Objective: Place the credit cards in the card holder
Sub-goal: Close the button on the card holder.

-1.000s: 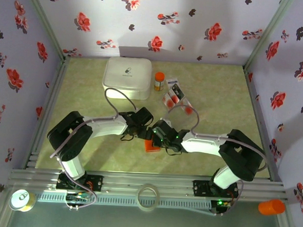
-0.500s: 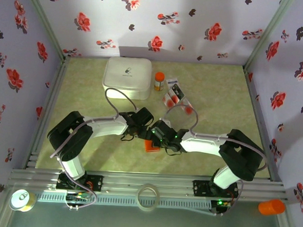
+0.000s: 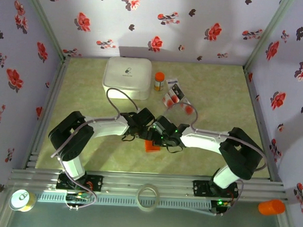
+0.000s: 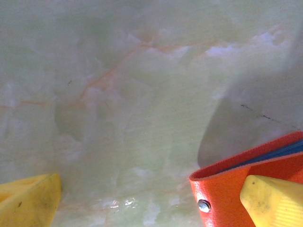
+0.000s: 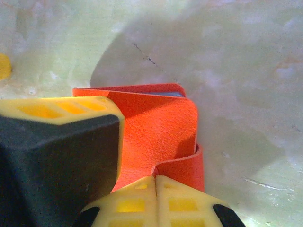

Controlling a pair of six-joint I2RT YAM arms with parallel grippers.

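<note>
Card holder (image 5: pixel 161 123) flap edge pinched in closed right gripper (image 5: pixel 155 182); left gripper (image 4: pixel 151 203) spread wide, empty, at the holder's corner.

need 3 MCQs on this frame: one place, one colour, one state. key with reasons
1. Where are the credit cards? A) on the table, right of the orange bottle B) on the white box C) stacked at the near edge
2. The card holder is, outside: A) white B) orange-red C) black
3. The left gripper is: A) open B) shut on a card C) shut, empty
Key: 1 A, they lie loose beside the bottle; 2 B, both wrist views show it orange-red; 3 A, its yellow fingers stand far apart.
</note>
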